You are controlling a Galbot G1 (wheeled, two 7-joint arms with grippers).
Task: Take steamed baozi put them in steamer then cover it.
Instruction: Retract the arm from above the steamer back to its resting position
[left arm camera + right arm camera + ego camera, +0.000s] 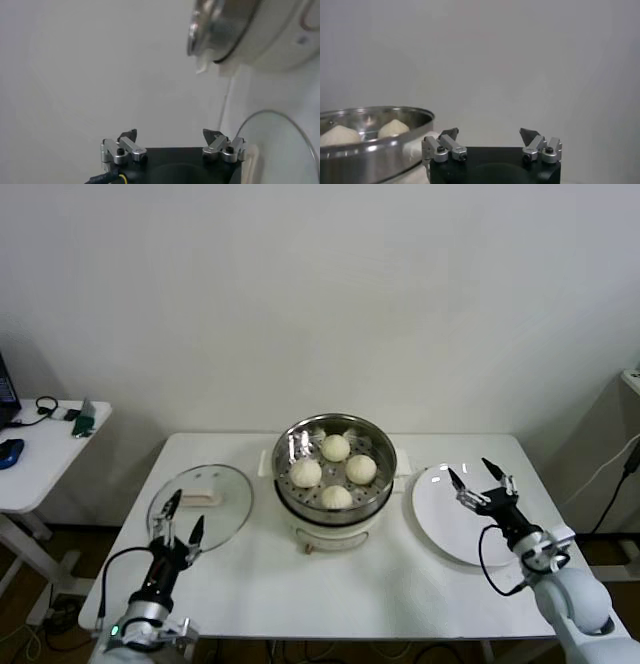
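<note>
Several cream-white steamed baozi [336, 448] sit inside the shiny steel steamer [283, 459] on its white cooker base at the table's middle. The round glass lid [222, 484] lies flat on the table left of the steamer. My left gripper [185, 514] hovers open and empty over the lid's near edge, and its wrist view shows the steamer [220, 25] and the lid's rim [280, 116] beyond the gripper [170, 132]. To the right, my right gripper [470, 469] is open and empty above the white plate [440, 529]. Its wrist view shows the gripper [489, 131], the steamer [370, 150] and two baozi [392, 128].
A white side table [40, 454] with a blue mouse [10, 451] and cables stands off to the left. The wall rises close behind the work table. The plate reaches near the table's right edge.
</note>
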